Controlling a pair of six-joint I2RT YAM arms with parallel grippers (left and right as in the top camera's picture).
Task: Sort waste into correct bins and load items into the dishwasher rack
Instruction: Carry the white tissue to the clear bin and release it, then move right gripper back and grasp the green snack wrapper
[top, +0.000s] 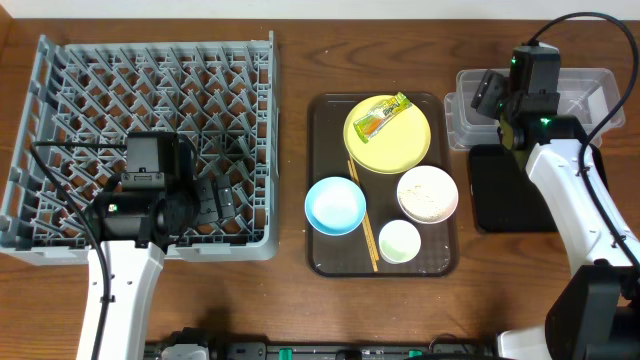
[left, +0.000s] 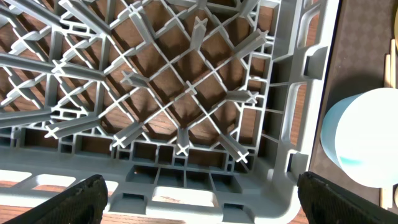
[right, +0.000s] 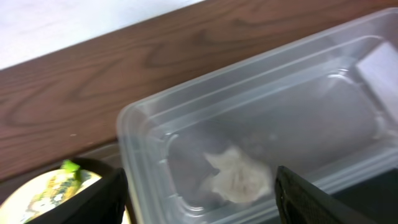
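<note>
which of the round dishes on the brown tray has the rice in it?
The white bowl, on the right side of the tray beside the yellow plate: it holds white rice-like grains. The light blue bowl and small white cup look empty.

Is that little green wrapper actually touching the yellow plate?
Touching. The overhead view shows the wrapper lying flat on the plate, across its upper half, with no gap.

Two bowls (top: 335, 205), plate (top: 388, 135), cup (top: 400, 241), maybe two chopsticks (top: 370, 245).
</note>
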